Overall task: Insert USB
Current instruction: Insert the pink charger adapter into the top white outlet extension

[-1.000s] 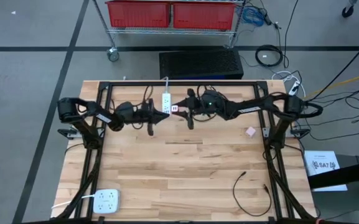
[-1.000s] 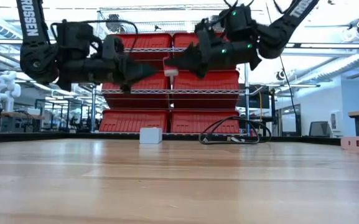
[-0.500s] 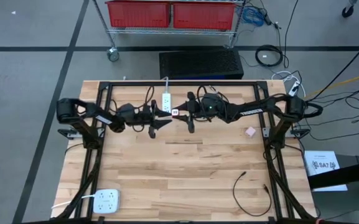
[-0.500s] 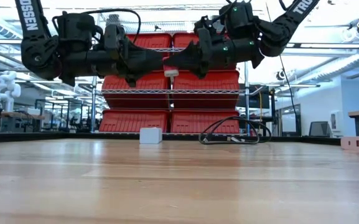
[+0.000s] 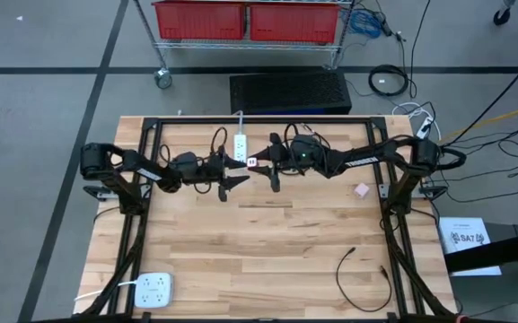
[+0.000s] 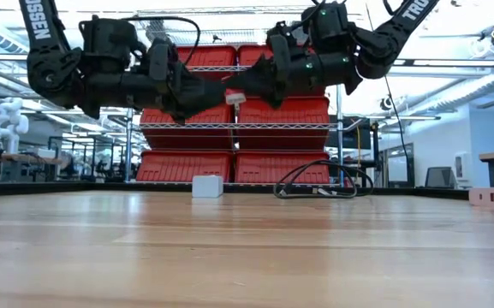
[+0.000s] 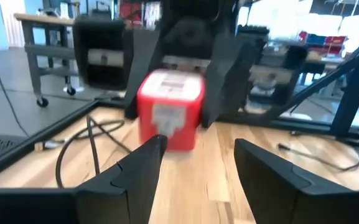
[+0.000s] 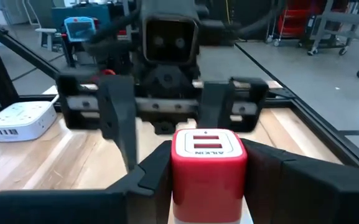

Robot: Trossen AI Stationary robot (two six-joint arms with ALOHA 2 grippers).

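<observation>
Right wrist view showed the right fingers clamped around the red charger, ports presented outward, while the left fingers stood spread, empty, facing it above the desk.

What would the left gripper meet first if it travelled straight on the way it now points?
Probably the red-and-white charger block, held shut in the right gripper. The open left gripper faces it directly, though the gap between them is hard to judge.
</observation>
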